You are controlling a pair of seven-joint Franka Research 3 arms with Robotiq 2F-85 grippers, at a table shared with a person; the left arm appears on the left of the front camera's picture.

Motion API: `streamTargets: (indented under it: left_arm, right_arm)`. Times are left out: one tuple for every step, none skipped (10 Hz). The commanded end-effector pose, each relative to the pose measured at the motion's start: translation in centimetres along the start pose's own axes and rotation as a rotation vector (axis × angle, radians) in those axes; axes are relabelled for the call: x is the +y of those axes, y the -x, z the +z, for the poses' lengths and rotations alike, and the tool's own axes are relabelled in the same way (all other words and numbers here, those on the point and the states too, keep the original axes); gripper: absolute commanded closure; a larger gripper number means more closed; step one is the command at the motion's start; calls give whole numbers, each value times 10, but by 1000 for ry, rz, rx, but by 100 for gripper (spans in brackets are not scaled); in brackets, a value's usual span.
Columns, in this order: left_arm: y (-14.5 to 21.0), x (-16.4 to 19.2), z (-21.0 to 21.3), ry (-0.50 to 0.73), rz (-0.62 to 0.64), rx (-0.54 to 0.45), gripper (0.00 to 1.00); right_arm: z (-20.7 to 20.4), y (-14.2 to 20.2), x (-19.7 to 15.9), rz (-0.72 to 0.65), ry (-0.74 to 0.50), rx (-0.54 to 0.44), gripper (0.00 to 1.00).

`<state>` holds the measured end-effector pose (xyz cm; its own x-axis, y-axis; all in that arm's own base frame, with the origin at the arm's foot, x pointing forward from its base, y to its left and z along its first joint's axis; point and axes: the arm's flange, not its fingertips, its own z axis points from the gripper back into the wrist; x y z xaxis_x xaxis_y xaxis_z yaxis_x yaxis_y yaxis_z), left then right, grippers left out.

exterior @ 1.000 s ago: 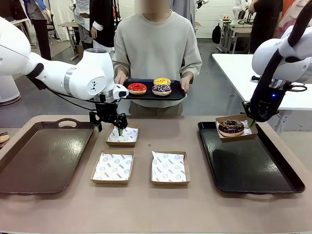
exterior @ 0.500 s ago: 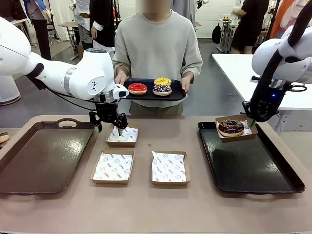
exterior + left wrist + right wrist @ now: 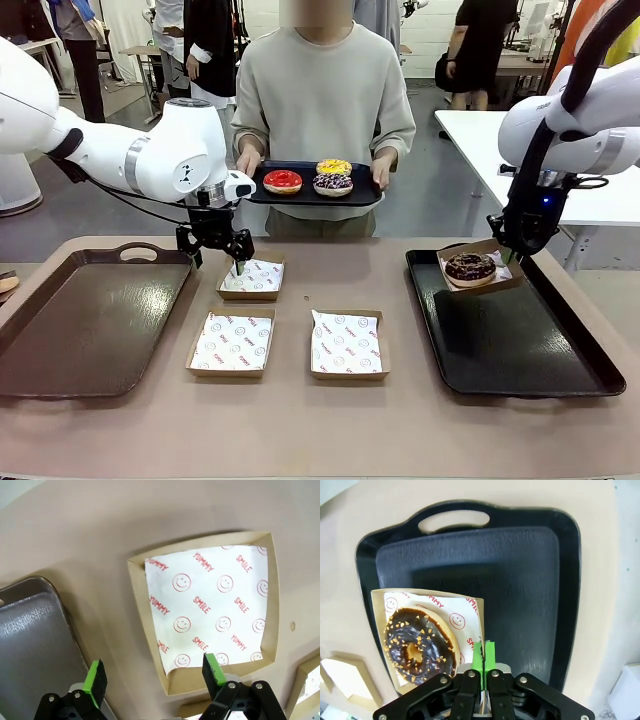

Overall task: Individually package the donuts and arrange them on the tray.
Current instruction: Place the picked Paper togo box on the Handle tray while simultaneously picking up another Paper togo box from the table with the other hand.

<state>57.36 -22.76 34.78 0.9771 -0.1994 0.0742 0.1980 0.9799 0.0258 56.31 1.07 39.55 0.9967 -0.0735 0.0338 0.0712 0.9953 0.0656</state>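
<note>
On the tan table point(image 3: 300, 430), a brown tray point(image 3: 80, 320) and black tray point(image 3: 520, 350) flank three boxes point(image 3: 232, 343).

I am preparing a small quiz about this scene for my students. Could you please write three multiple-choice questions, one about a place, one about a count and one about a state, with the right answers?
1. Where is the chocolate donut?
A. In a box that the right gripper holds over the black tray
B. On the bare table
C. In somebody's hand

2. How many donuts lie on the person's tray?
A. Two
B. Three
C. Four

3. In what state is the left gripper?
A. Open, above an empty box
B. Shut on a napkin
C. Shut on a spoon

Answers:
1 A: the right wrist view shows the gripper pinching the box's rim, with the tray beneath.
2 B: a red, a yellow and a sprinkled one sit there.
3 A: its fingers stand wide apart over paper with nothing on it.
</note>
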Motion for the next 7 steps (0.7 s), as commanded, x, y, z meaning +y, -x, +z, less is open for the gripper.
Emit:
streamTargets:
  left_arm:
    - [-14, 5, 0, 6, 43, 12, 0]
    - [-17, 6, -1, 9, 49, 16, 0]
    - [-20, 5, -3, 12, 52, 18, 0]
    - [-22, 4, -5, 13, 53, 21, 0]
    - [-24, 3, -6, 13, 52, 24, 0]
    - [-26, 1, -9, 8, 52, 33, 0]
    - [-29, -1, -11, 6, 55, 36, 0]
  right_arm:
    - [-5, -20, -6, 0, -4, 3, 99]
    - [-10, -24, -11, -8, -15, 7, 99]
    - [-13, -27, -16, -4, -26, 3, 99]
    - [-16, -30, -22, -12, -36, 2, 99]
    - [-19, -32, -27, -5, -53, 4, 99]
    - [-23, -32, -31, 4, -65, 13, 99]
    - [-27, -33, -33, 3, -71, 18, 99]
